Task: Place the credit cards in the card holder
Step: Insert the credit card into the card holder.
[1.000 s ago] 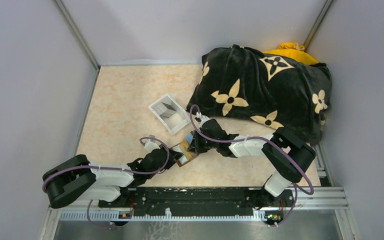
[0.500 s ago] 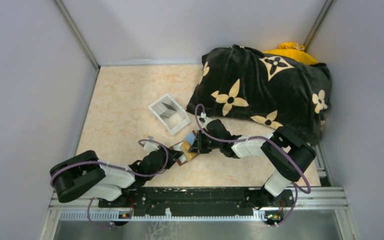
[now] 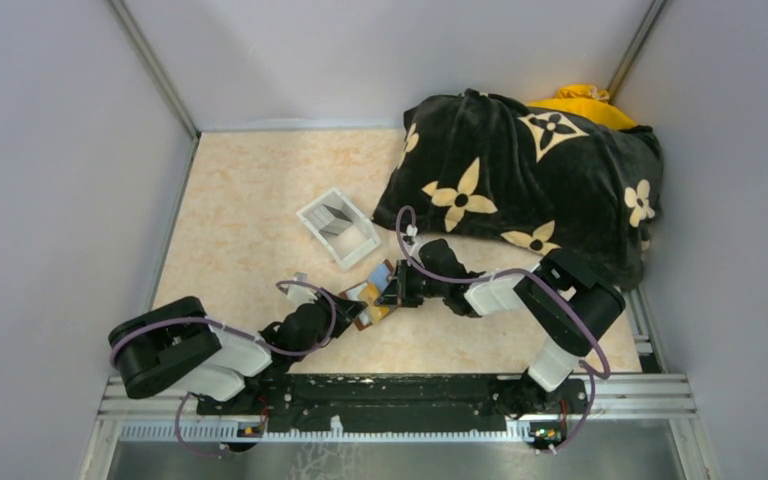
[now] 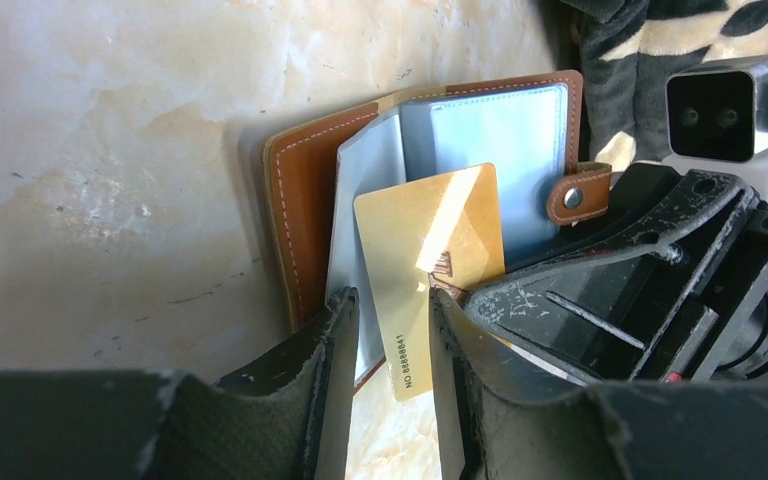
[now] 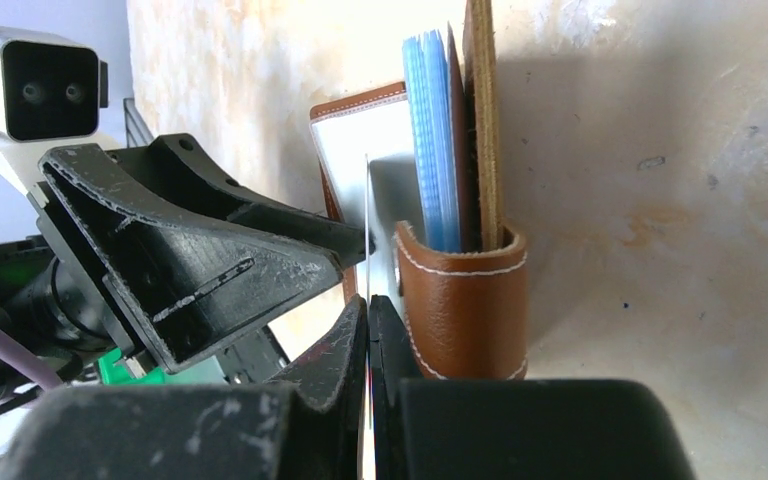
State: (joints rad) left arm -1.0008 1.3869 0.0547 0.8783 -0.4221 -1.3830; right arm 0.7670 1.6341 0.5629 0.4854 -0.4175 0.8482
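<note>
Gold credit card (image 4: 430, 250) laid over the open card holder (image 4: 298, 190), both grippers working it.
Holder lies at 5 o'clock of the clear tray (image 3: 338, 228). Right gripper (image 5: 368, 305) pressed tight onto the card's thin edge; left gripper (image 4: 390, 300) spread, straddling its 6 o'clock end. Judged light, stiff, slick plastic: pinch a short edge flatwise and keep it in plane. Holder looks floppy inside; pin its cover.

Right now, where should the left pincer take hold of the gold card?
Take the gold card by its free numbered end, straight ahead of the left pincer; the far end overlies the card holder, and the right pincer pinches a long edge.
</note>
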